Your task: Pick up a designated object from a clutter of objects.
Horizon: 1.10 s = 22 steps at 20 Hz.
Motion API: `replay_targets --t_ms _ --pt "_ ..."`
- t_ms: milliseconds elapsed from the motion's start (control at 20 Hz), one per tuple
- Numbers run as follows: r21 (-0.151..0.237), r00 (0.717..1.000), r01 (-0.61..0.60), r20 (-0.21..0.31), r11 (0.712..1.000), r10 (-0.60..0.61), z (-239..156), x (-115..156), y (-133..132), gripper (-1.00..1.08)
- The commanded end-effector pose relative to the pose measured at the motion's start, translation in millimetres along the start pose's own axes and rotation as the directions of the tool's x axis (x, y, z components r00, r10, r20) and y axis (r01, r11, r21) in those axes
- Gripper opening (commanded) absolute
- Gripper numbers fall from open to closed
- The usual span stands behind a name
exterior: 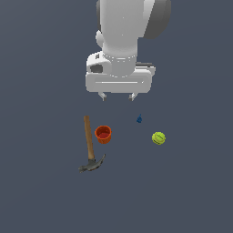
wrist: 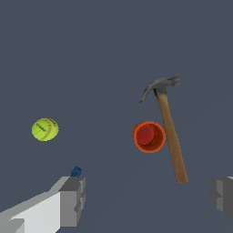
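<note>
Your gripper (exterior: 118, 96) hangs above the dark worktop (exterior: 41, 195) with its two fingertips (exterior: 103, 96) spread wide apart, and there is nothing between them and nothing touching them. In the wrist view the same picture holds: one finger (wrist: 73, 200) shows at one side, the other at the far side, with bare worktop across the broad gap.

Your target, the tiny blue piece (exterior: 139, 119), lies on the worktop just below the gripper in the exterior view, close under the fingertip on that view's right. In the wrist view it peeks out right beside the tip of one finger, partly hidden by it; you cannot tell its prongs at this size.

The tennis ball (exterior: 158, 138) sits near the blue piece, farther toward the exterior view's right. The orange-red cup (exterior: 103, 134) stands upright, mouth up, on the other side, just beside the hammer (exterior: 89, 145), whose wooden handle runs alongside the cup. Cup and handle look close, but contact is unclear.
</note>
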<state>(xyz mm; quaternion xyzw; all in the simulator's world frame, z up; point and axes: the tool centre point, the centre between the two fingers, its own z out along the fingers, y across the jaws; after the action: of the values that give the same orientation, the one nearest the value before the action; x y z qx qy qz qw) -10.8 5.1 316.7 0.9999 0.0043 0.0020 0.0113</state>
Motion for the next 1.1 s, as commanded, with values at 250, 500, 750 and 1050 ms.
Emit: replay_targets --t_ms 250,500,750,1050 --pt "-0.004 1.0 -0.025 -0.012 1.0 0.025 -5.7 1.3 14.6 1.0" --pt "-0.01 0.998 -0.057 -0.028 0.998 0.057 -15.4 2.5 35.6 1.0" --pt "-0.009 0.998 -0.054 -0.027 0.998 0.054 -12.2 2.2 32.2 1.0" --pt "-0.01 0.998 -0.052 -0.025 0.999 0.051 7.9 0.4 17.2 1.0"
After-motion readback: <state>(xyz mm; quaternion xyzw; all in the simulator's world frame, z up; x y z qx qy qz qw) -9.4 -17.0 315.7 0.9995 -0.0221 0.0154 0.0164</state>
